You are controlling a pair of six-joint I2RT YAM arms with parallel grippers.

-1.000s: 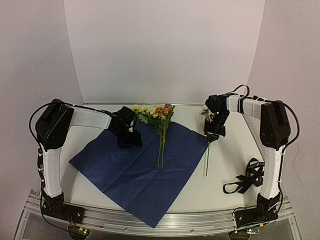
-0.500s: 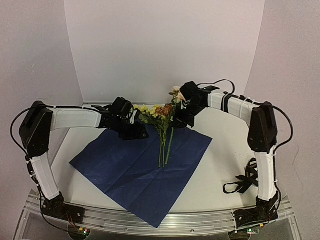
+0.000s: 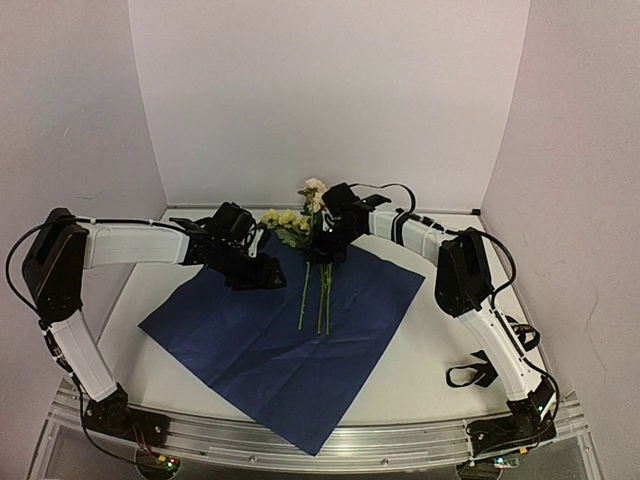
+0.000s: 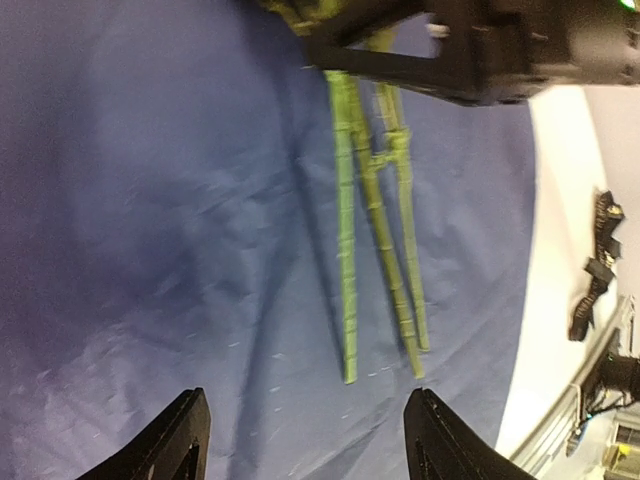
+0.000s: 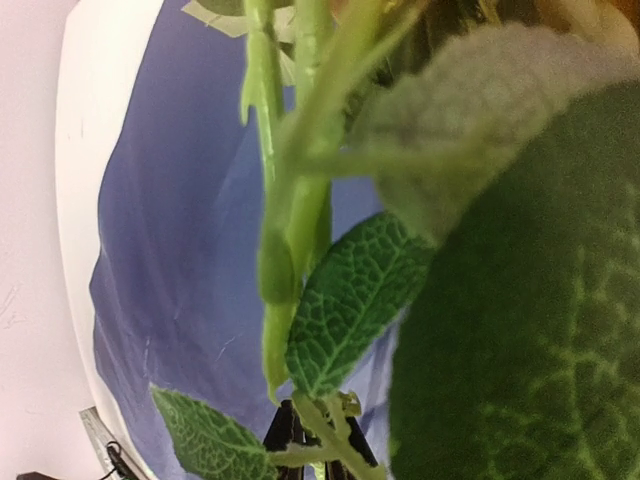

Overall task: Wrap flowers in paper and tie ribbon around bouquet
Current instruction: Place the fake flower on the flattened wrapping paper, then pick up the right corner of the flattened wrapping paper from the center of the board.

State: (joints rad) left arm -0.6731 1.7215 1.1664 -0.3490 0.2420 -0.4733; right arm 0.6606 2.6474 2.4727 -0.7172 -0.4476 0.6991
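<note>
The navy paper (image 3: 250, 330) lies flat on the table like a diamond. On its back part lie the flowers (image 3: 287, 222), yellow blooms at the far end and thin green stems (image 4: 385, 230) pointing toward me. My right gripper (image 3: 325, 252) hangs just above them, shut on one more flower stem (image 5: 290, 230) whose cream bloom (image 3: 313, 188) stands up behind it. My left gripper (image 4: 310, 432) hovers open over the paper, left of the stems in the top view, with nothing between its fingers. The black ribbon (image 3: 490, 362) lies at the right, off the paper.
White walls close in the back and both sides. The right arm (image 3: 420, 232) reaches across from the right front over the paper's far corner. A metal rail (image 3: 330, 440) runs along the near edge.
The right arm has carried its flower leftward from beside the paper to above the bunch. The left gripper has stayed about where it was.
</note>
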